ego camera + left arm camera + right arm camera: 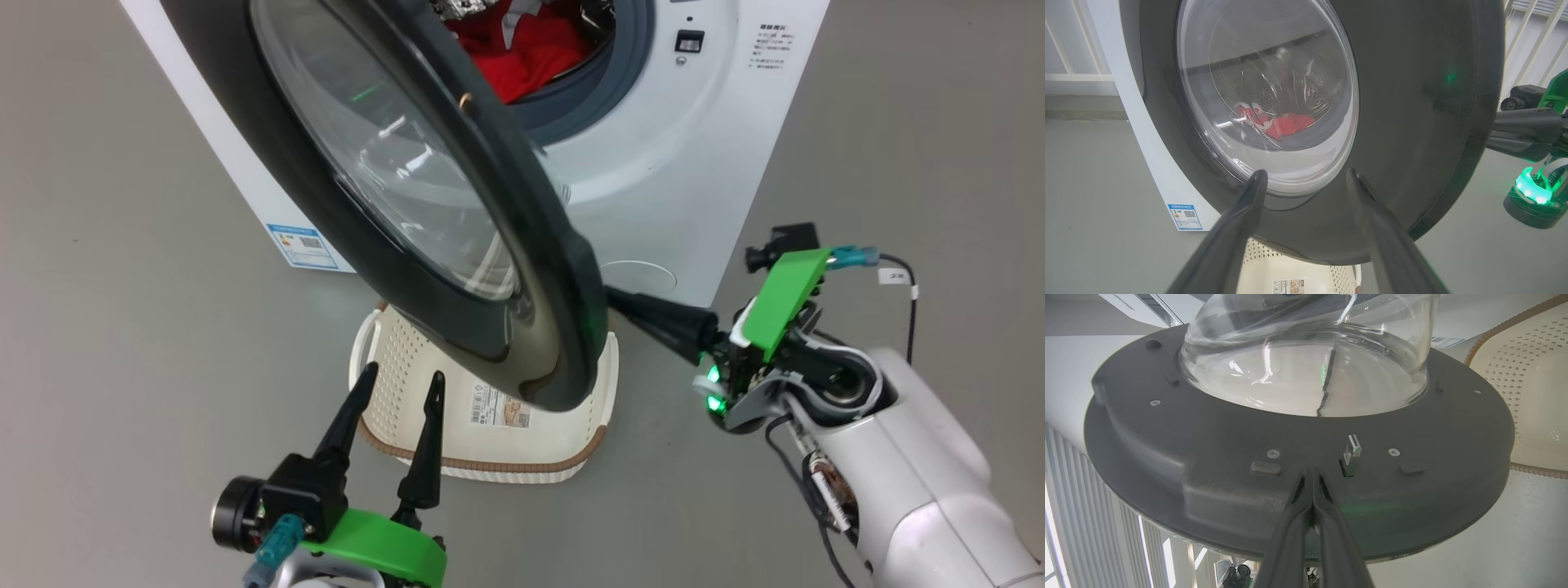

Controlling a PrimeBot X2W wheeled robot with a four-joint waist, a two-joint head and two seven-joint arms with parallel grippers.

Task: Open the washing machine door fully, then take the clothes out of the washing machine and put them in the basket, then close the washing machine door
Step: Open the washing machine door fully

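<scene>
Now, clothes (531,53) inside washing machine (694,163), basket (506,471) below door (563,327); left hand (405,372) wide, right hand (1312,473) narrow.

1. It looks like a bare test room or lab; the washing machine (694,180) stands by itself on open floor
2. The floor (122,367) is plain smooth grey on every side
3. White railing bars (1069,75) and pale vertical slats (1069,506) line the edges; a blue label (302,245) is stuck on the machine's lower corner
</scene>
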